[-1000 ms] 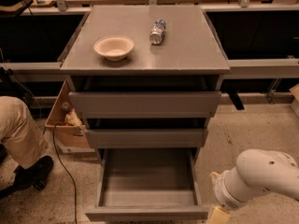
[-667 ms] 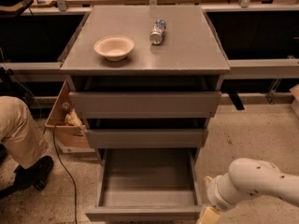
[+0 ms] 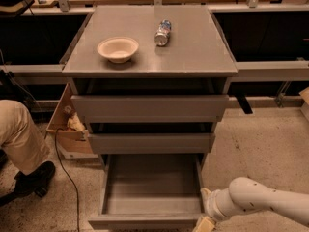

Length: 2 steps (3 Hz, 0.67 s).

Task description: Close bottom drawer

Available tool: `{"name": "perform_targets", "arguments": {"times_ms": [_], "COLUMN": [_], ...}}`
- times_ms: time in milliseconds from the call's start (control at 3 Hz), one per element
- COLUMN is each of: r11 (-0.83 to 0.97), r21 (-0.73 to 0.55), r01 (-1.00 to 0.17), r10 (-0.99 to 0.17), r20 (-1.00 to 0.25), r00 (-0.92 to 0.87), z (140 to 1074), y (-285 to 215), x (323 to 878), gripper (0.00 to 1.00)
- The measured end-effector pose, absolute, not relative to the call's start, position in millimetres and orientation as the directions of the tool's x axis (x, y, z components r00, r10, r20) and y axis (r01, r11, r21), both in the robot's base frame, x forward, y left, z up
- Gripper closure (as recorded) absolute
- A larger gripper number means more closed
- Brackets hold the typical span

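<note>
I see the bottom drawer (image 3: 152, 185) pulled well out of the desk (image 3: 198, 47), the lowest of its three grey drawers. Its shallow box lies open to view with nothing in it, and its flat front panel sits at the near foot of the desk. The middle drawer (image 3: 150, 142) stands out a little from the desk's body, and the top drawer (image 3: 149, 108) stands out a little further than that. My pincer (image 3: 204, 223) is low at the desk's near right corner, right at the right end of the bottom drawer's front panel. It is spread wide, but I cannot tell whether it touches the panel, since only a tan tip shows at the lower edge of the view. The white arm (image 3: 270, 204) behind it reaches in from the right of the desk, close to the floor. On the desk's top a pale paper bowl (image 3: 118, 49) stands upright toward the left, and a small can (image 3: 163, 32) lies on its side near the middle, apart from the bowl. Left of the desk, a cardboard box (image 3: 65, 129) sits against its side. Further left are a person's tan trouser leg (image 3: 19, 134) and black shoe (image 3: 34, 178), with a dark cable (image 3: 65, 178) running across the floor between them and the desk.
</note>
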<state>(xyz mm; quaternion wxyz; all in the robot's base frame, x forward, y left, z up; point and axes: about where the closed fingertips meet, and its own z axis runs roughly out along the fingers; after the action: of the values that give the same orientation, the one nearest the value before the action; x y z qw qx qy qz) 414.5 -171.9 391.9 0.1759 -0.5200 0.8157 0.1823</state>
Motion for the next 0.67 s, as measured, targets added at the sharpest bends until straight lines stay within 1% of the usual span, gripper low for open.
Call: {"name": "perform_targets", "arguments": {"times_ms": [333, 667], "r11": [0.376, 0.321], "r21": [0.122, 0.129], "r01": [-0.919, -0.938], "r10": [-0.762, -0.727], "r20": [-0.524, -0.602], "r00": [-0.381, -0.331], "z": [360.0, 305.4], "y": [-161.9, -104.1], "x": [421.3, 454.4], "gripper": [0.00, 0.00]}}
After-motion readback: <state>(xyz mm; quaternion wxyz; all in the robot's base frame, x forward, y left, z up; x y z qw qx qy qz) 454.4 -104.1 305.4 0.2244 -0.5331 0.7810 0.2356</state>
